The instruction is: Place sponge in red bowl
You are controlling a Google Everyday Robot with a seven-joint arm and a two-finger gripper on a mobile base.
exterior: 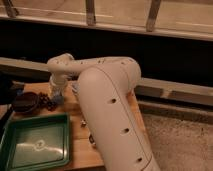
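Hovering near the table's (76,150) left edge beside the dark bowl (25,102), the end effector (56,93), open or closed I cannot tell, sits over the sponge (59,98), which looks soft and light and is probably best pinched across its narrow sides.

Glossy white plastic arm (112,95), hand (56,93) low beside dark bowl (26,102); matt wood table (77,150).

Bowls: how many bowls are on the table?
1. A dark brown bowl sits at the left end of the table, just left of the gripper, beyond the green tray. The big arm may hide another.
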